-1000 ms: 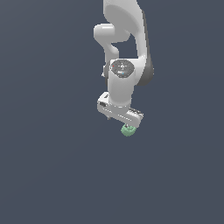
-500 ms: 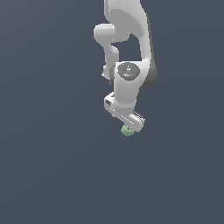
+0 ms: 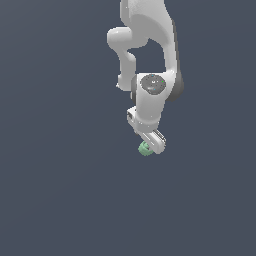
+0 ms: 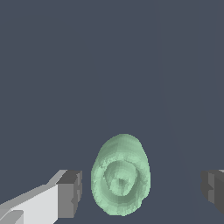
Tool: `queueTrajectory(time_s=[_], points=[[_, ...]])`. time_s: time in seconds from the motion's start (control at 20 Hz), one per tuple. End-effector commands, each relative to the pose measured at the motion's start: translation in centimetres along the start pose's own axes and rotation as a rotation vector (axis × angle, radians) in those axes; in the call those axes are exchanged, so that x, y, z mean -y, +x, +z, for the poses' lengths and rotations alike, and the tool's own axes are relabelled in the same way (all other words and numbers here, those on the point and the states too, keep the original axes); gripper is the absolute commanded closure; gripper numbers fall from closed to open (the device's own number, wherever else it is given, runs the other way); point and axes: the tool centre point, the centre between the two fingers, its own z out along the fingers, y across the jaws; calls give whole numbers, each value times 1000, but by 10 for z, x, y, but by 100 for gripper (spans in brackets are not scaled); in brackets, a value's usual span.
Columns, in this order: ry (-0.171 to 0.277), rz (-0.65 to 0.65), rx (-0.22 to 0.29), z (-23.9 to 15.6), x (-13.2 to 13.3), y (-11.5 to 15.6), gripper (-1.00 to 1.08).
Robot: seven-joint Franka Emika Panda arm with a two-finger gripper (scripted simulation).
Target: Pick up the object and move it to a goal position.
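Knob (image 4: 120, 175), ringed face toward the wrist camera, sits between gripper (image 4: 142, 190) fingers spread apart, untouched.

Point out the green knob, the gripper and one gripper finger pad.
green knob (image 4: 120, 176), wrist view, on its ringed face
gripper (image 4: 140, 192), wrist view, midway between the fingertips
finger pad (image 4: 70, 194), wrist view, on the grey pad's surface

arm (image 3: 150, 45) reaching down; hand (image 3: 150, 144) low | fingers (image 4: 70, 194) apart (neither touching)
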Motion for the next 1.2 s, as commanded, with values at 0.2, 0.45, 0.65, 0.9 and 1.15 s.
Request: queueTrajectory(time_s=[0.2,0.45,0.65,0.9,1.15], points=[[2,158,-1,7,4,-11,-92],[4,249,-3,10,7,-18,-92],[5,299,-3,12,8,-21,-92],[5,334,-4,14,9,-24,-92],[5,335,-4,14,9,-24,-92]])
